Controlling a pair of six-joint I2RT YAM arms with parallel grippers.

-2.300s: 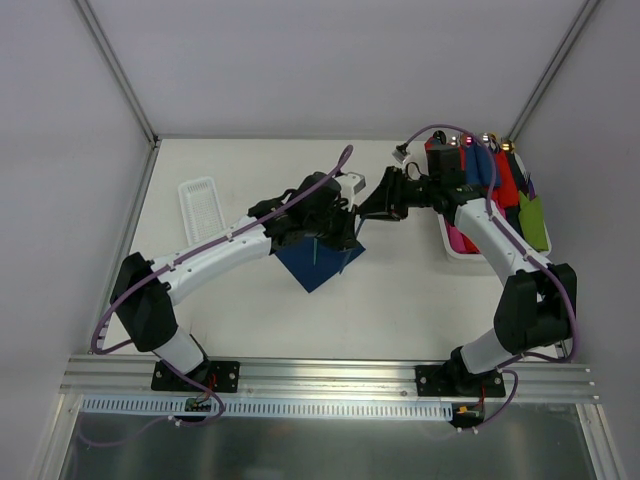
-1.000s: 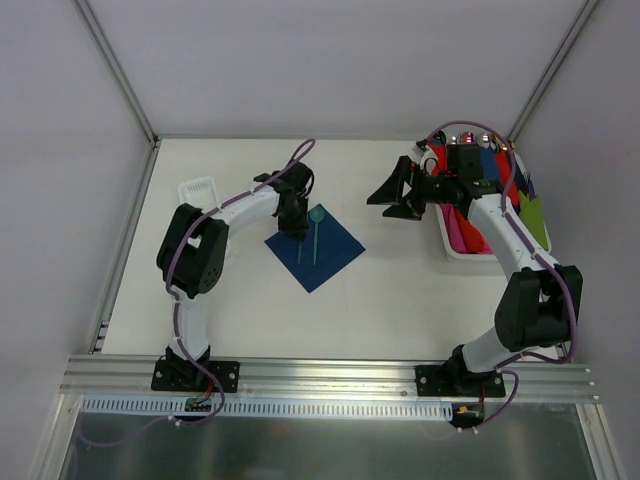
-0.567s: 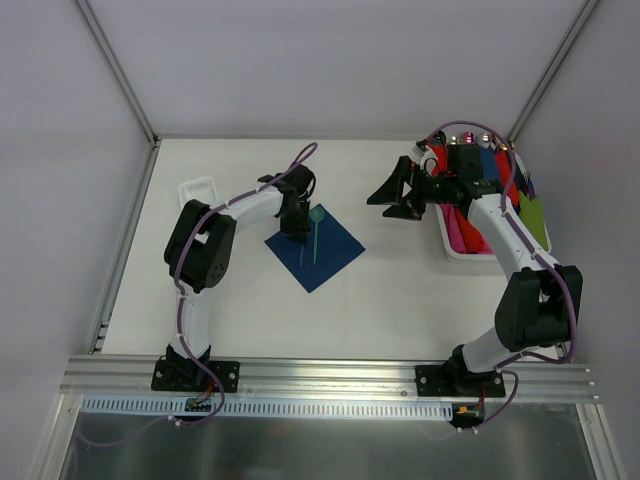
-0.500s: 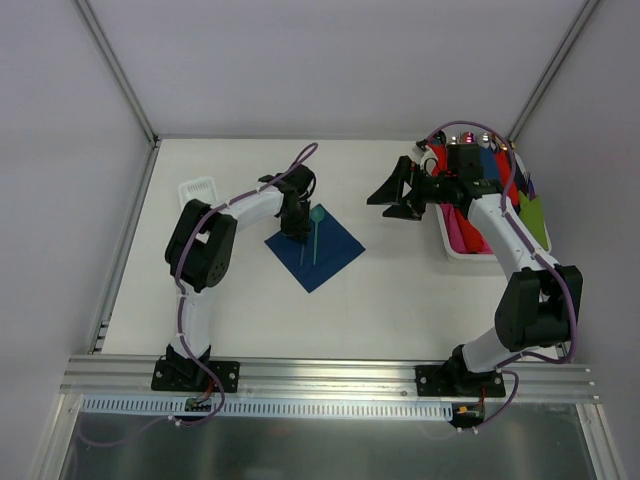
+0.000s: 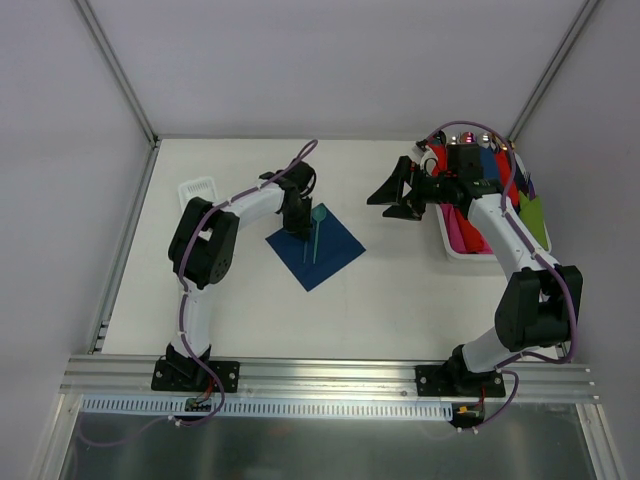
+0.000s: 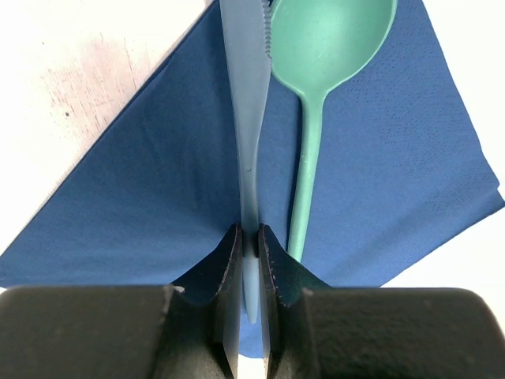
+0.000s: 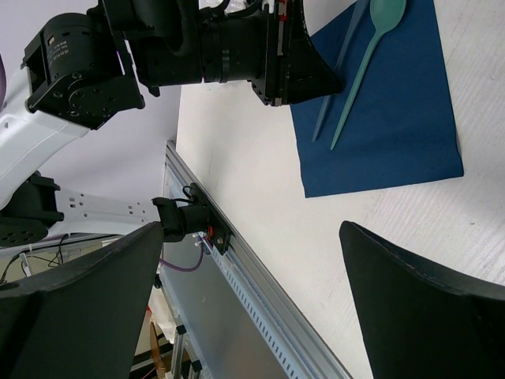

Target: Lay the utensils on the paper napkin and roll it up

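The left gripper (image 5: 297, 224) has moved to the napkin's (image 5: 335, 256) far-left edge, clamped on the knife (image 6: 246, 118). The right gripper (image 5: 397, 196) has drawn back, and the spoon (image 6: 316, 95) now shows.

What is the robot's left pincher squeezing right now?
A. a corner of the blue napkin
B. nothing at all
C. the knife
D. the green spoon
C: in the left wrist view, the left gripper is shut on the handle of the knife, while the spoon lies free beside it on the napkin.
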